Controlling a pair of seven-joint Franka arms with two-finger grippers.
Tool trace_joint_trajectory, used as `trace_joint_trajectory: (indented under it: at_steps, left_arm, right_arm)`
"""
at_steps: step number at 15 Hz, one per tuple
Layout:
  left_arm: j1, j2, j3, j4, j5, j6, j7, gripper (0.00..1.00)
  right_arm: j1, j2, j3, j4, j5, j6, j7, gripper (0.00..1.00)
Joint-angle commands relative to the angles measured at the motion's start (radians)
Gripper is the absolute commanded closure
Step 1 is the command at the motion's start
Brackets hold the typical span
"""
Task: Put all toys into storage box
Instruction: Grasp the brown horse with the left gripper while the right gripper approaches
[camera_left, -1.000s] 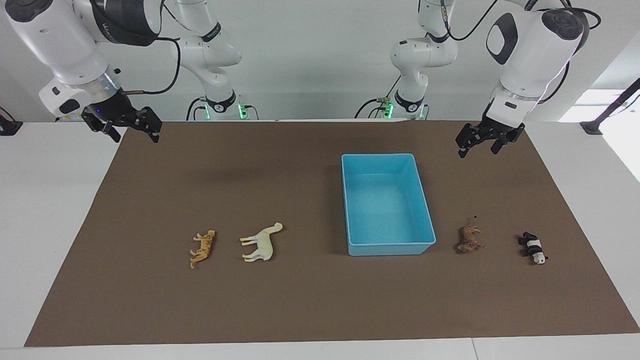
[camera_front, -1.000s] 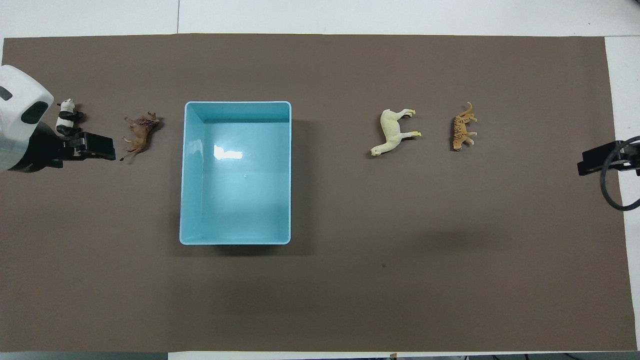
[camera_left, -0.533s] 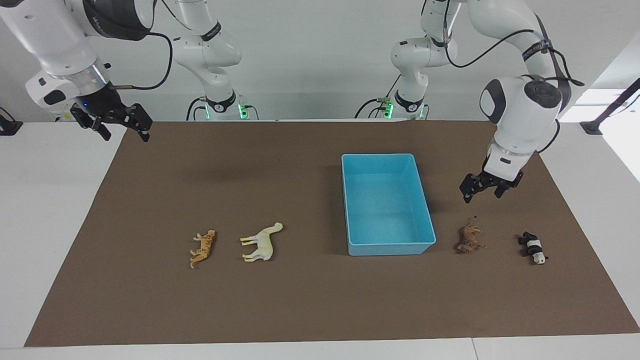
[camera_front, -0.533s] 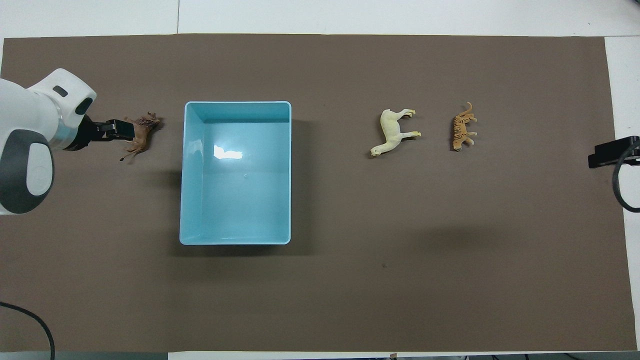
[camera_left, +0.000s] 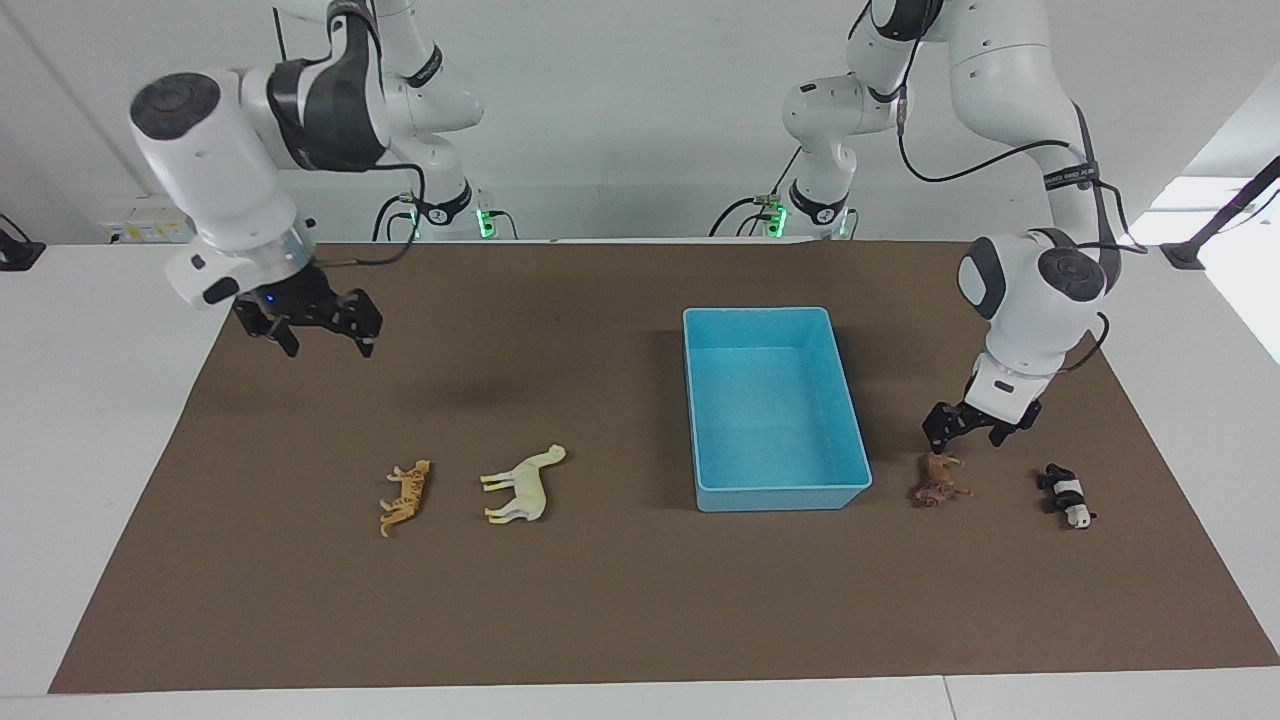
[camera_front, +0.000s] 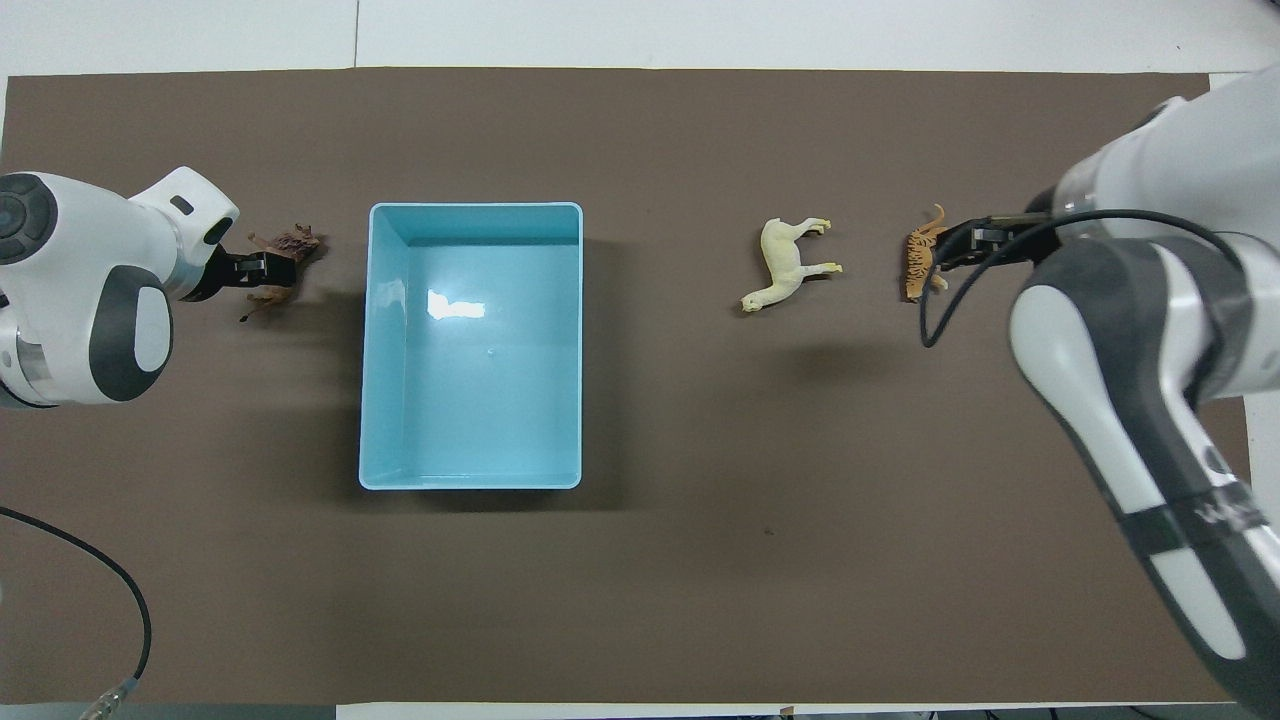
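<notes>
Brown mat (camera_left: 640, 600): covers most of the white table (camera_left: 90, 420); wide bare stretch along the edge farthest from the robots and between horse and box.
Storage box (camera_left: 842, 400): light blue plastic tray, low walls, rounded corners, glossy floor; nothing inside; sits toward the left arm's end of the mat.
Lion (camera_left: 938, 480): brown figurine on its side on the mat, just beside the box toward the left arm's end.
Panda (camera_left: 1066, 496): black-and-white figurine on the mat, near the lion, closer to the mat's end edge.
Horse (camera_left: 524, 483): cream-white, on its side, on the mat toward the right arm's end, well apart from the box.
Tiger (camera_left: 404, 496): orange, striped, on the mat just beside the horse, closer to the right arm's end.
Left gripper (camera_left: 964, 428): low over the lion, fingers spread apart, nothing gripped.
Right gripper (camera_left: 318, 330): raised over bare mat, fingers spread apart, nothing gripped; in the overhead view it partly overlaps the tiger.
</notes>
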Motion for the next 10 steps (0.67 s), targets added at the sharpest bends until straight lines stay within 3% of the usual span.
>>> trace_joint_trajectory:
  at_steps: [1,5,10]
  left_arm:
    - [-0.005,-0.007,0.000,-0.019,0.018,0.024,0.008,0.00]
    - [-0.016,0.023,0.002,-0.068,0.018,0.111,0.008,0.00]
    - [-0.005,0.032,0.002,-0.098,0.056,0.140,0.008,0.00]
  right_arm:
    - [0.030,0.080,-0.003,0.012,0.075,0.110,0.015,0.00]
    - [0.114,0.205,-0.003,0.074,0.086,0.180,0.009,0.00]
    - [0.152,0.263,-0.003,0.075,0.058,0.239,0.007,0.00]
